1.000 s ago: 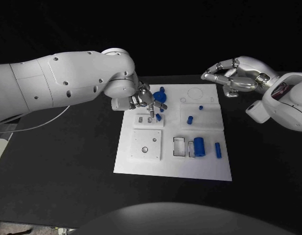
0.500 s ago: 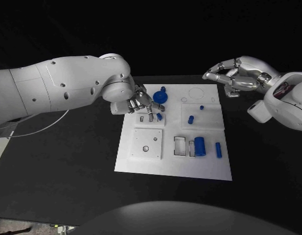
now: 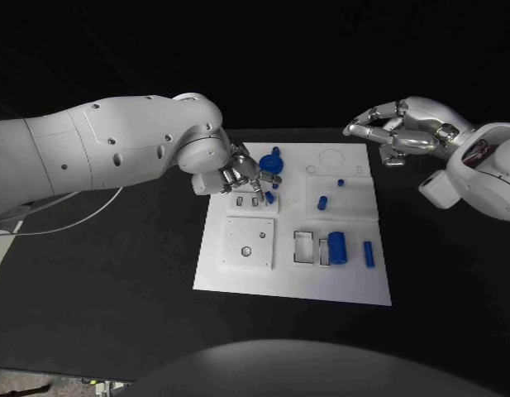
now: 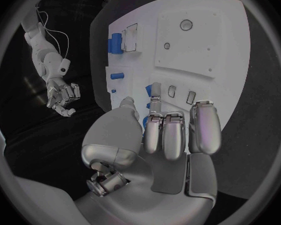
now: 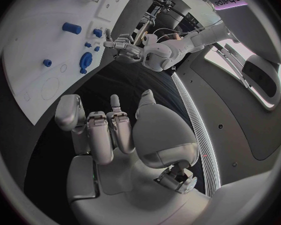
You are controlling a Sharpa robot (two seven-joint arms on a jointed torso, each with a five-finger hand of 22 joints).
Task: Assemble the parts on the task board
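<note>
The white task board (image 3: 290, 285) lies mid-table and shows in the left wrist view (image 4: 203, 45). My left hand (image 3: 233, 174) hovers over its far left part with its thumb and index finger stretched out apart and nothing held. Their tips (image 4: 154, 116) reach a small upright blue peg (image 3: 268, 197) beside two small slots. A round blue knob (image 3: 270, 164) stands just behind that hand. My right hand (image 3: 386, 132) hangs beyond the board's far right corner, fingers loosely curved, holding nothing. A short blue peg (image 3: 321, 201) stands in the board's middle.
A thick blue cylinder (image 3: 337, 248) and a slim blue bar (image 3: 368, 254) lie on the board's near right part, beside rectangular recesses. A square plate with a hole (image 3: 245, 244) sits on the near left. A white cable (image 3: 76, 207) trails over the table at the left.
My left arm has turned a little and its hand has shifted slightly over the far left of the board. The right hand has hardly moved. The parts lie as before.
</note>
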